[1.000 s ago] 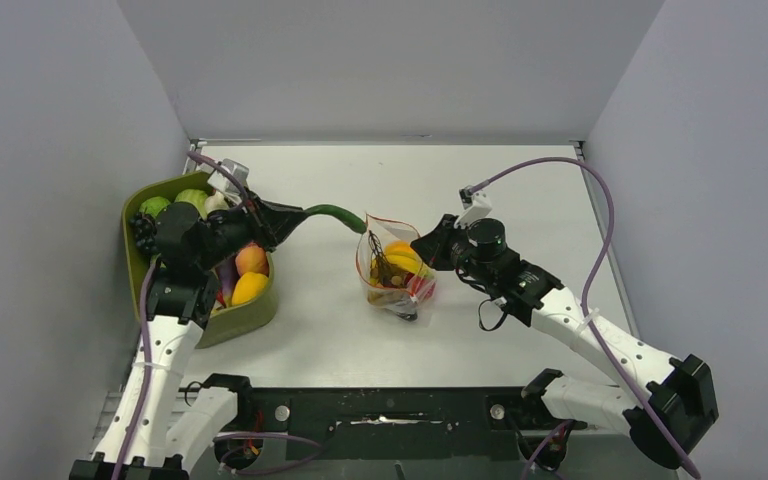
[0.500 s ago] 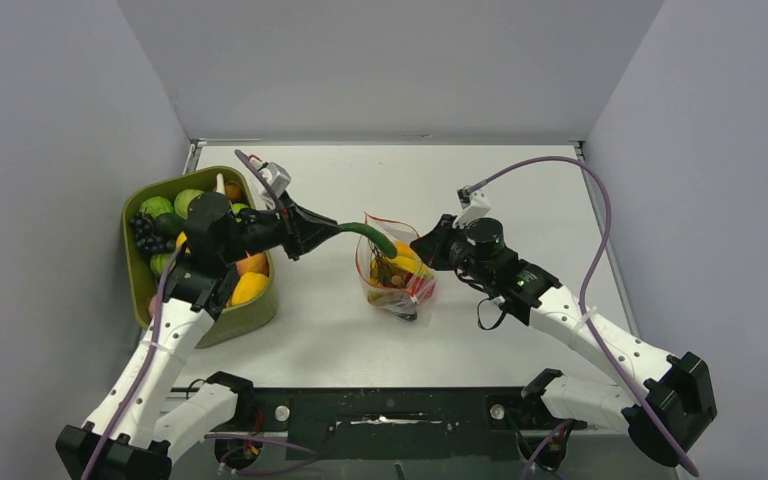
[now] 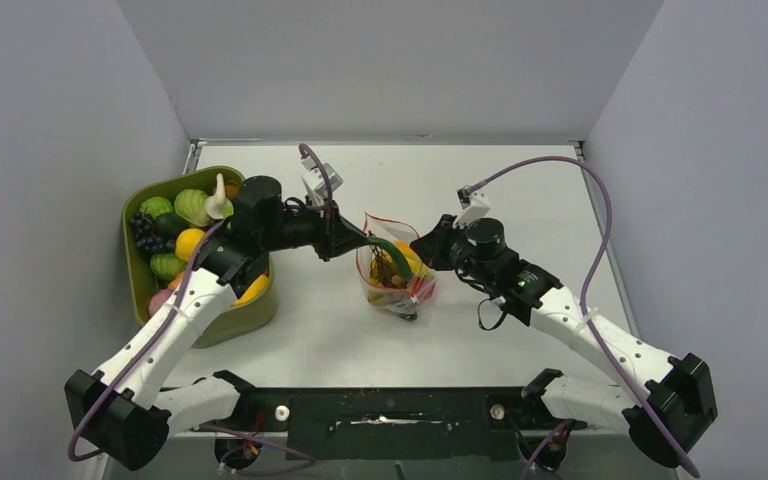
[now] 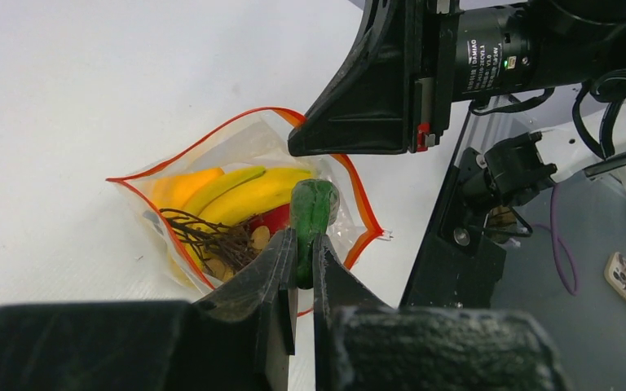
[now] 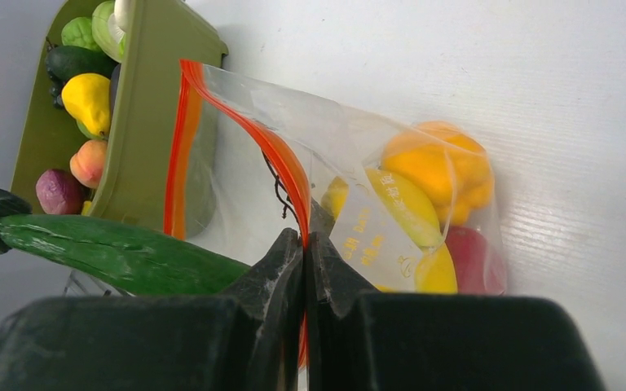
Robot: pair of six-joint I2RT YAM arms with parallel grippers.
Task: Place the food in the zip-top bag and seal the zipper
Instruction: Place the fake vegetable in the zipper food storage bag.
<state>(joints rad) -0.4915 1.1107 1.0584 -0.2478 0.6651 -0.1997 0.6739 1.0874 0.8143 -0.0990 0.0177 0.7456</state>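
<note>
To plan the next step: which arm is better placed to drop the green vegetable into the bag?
Left. The left gripper holds the green vegetable, tip over the open zip-top bag; the right gripper is busy pinching the bag's rim.

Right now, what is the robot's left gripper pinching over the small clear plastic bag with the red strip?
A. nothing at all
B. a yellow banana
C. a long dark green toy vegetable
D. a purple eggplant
C: the left gripper is shut on the long glossy dark green toy vegetable, held over the clear plastic zip-top bag; the yellow bananas lie inside it.
</note>
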